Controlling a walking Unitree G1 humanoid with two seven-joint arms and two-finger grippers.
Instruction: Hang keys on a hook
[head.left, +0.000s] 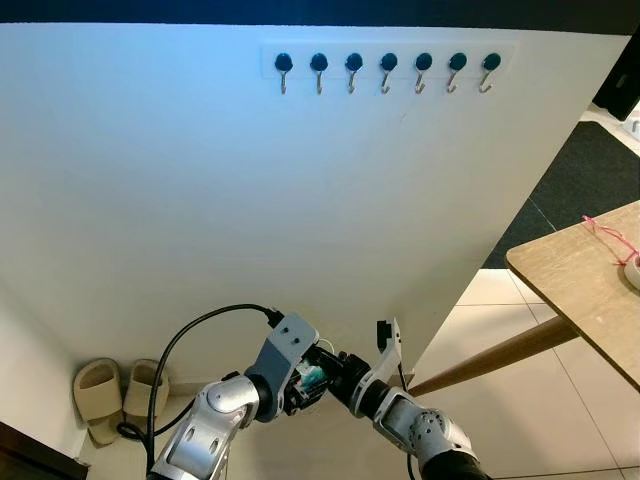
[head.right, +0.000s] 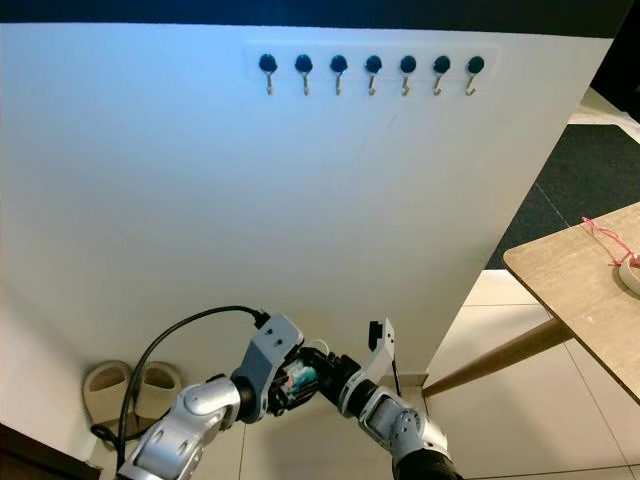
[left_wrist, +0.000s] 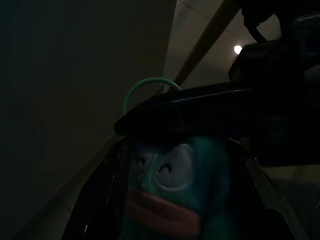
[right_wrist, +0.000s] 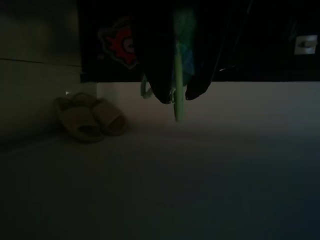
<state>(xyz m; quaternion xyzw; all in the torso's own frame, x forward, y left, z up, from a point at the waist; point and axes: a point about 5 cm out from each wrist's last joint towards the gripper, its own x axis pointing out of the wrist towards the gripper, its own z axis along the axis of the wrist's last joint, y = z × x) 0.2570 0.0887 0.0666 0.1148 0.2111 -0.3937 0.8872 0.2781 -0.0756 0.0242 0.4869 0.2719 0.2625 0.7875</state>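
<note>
Between both end effectors (head.left: 325, 380): keys (head.left: 312, 378); hooks (head.left: 387, 70) above.

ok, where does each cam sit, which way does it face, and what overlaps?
Left eye: head, down at wall with hook rack, slippers, table; both arms meet low.
Right eye: same scene, shifted.
Left wrist: along left gripper; green frog keychain close up.
Right wrist: along right gripper, toward slippers.
Shared: keychain, slippers.

We're seeing hooks (head.left: 388, 70) sitting high on the wall (head.left: 200, 200), slippers (head.left: 120, 395) lying below left, table (head.left: 575, 280) standing off right.
</note>
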